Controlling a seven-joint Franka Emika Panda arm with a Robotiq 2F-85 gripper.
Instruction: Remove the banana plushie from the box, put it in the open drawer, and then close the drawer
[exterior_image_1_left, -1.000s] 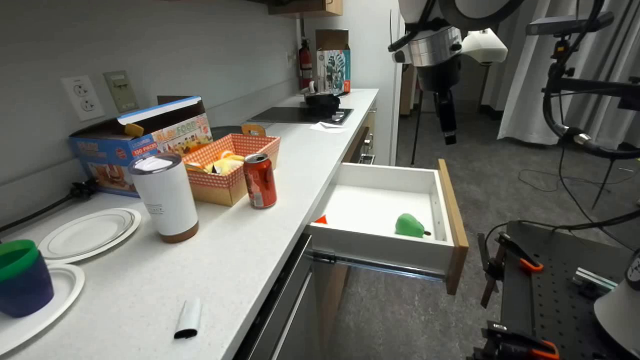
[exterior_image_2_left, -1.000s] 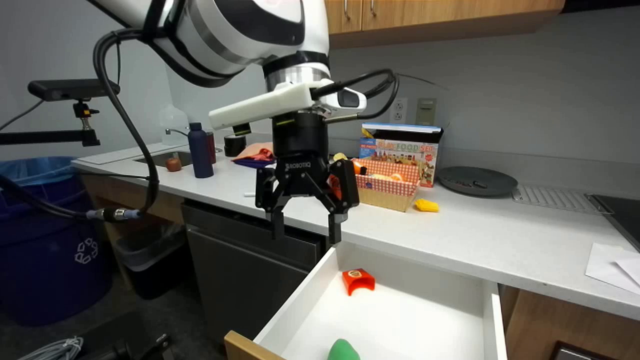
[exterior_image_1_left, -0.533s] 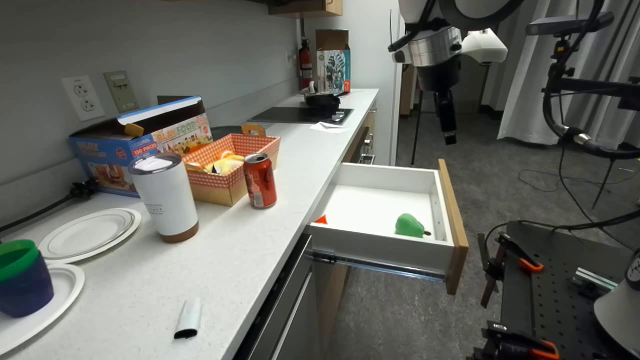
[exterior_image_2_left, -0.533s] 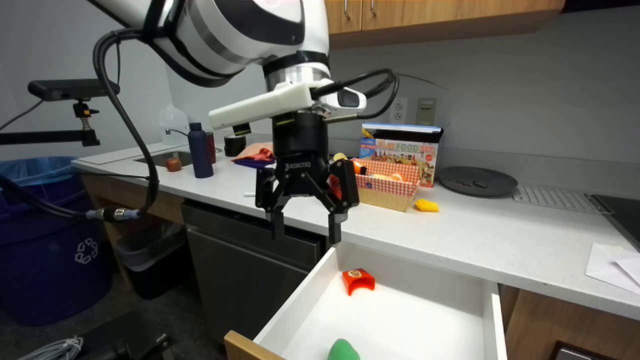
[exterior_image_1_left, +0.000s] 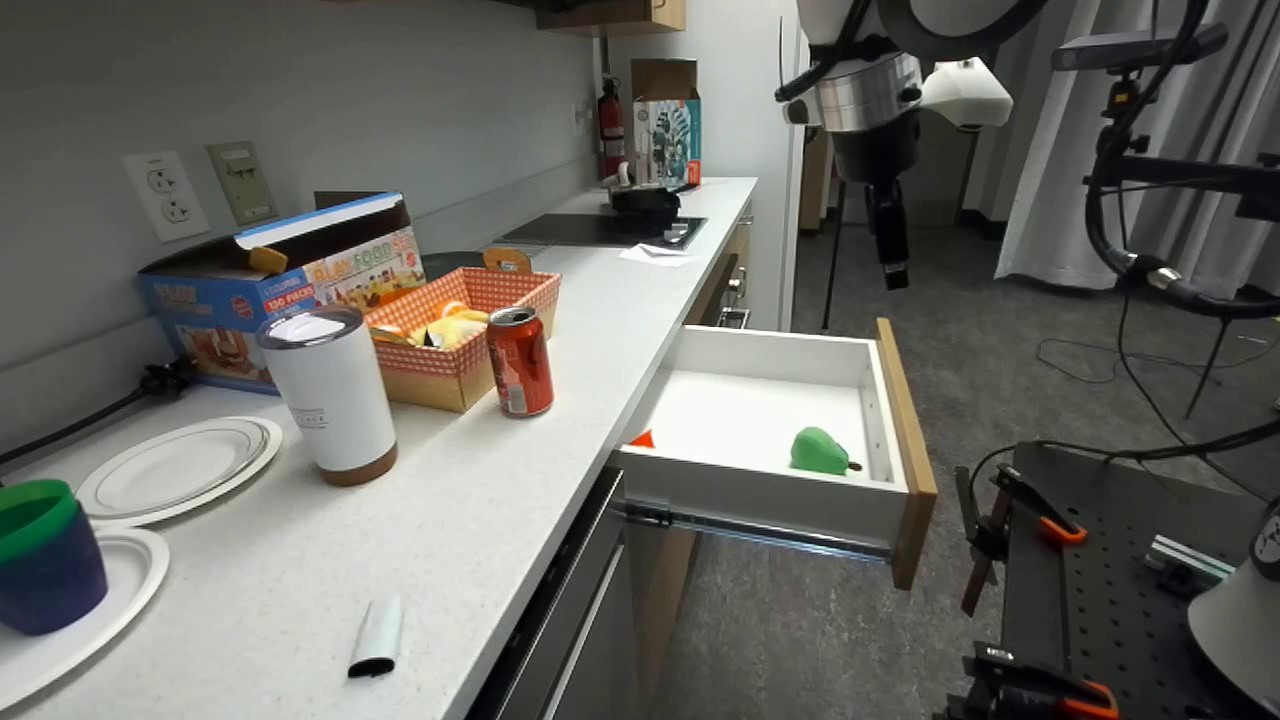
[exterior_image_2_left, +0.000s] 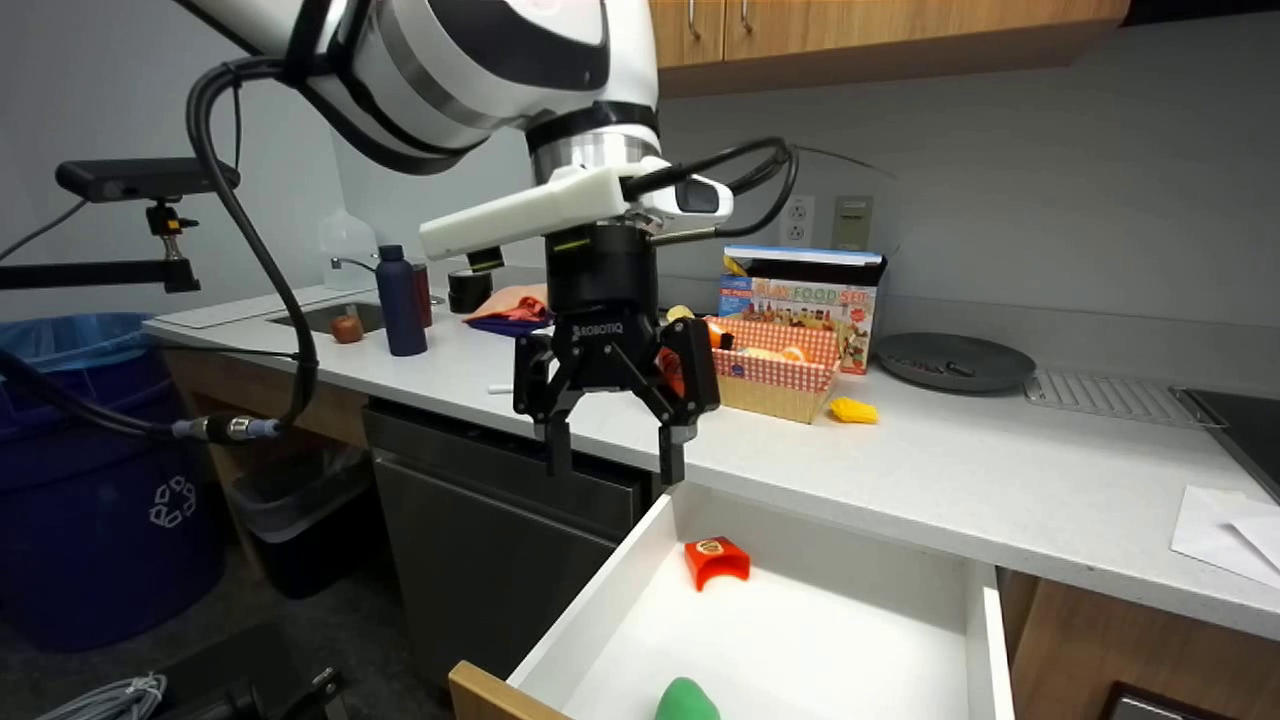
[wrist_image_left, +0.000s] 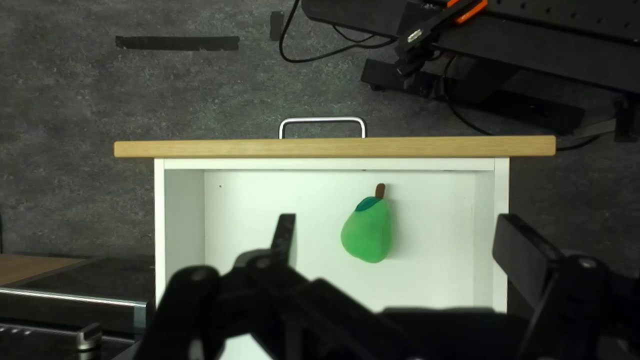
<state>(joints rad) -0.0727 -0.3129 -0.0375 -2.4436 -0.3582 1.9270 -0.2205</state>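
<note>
The box (exterior_image_1_left: 425, 388) is a low basket with red-white checked lining on the counter; it also shows in an exterior view (exterior_image_2_left: 775, 398). A pale-yellow soft thing (exterior_image_1_left: 456, 328), apparently the banana plushie, lies in it among orange and white items, partly hidden by the red can. The drawer (exterior_image_1_left: 775, 385) is pulled open, with white interior, wood front (wrist_image_left: 335, 147) and bar handle. My gripper (exterior_image_2_left: 615, 472) is open and empty, above the drawer; its fingers also show in the wrist view (wrist_image_left: 395, 225) and an exterior view (exterior_image_1_left: 897, 278).
A green pear plushie (wrist_image_left: 367, 232) and a red piece (exterior_image_2_left: 716, 562) lie in the drawer. A red can (exterior_image_1_left: 520, 362) and white tumbler (exterior_image_1_left: 332, 400) stand before the box. A blue carton (exterior_image_1_left: 225, 335) stands behind it. A yellow piece (exterior_image_2_left: 853, 410) lies beside the box.
My gripper has not moved. It stays open. The drawer, the box and the other things have not moved.
</note>
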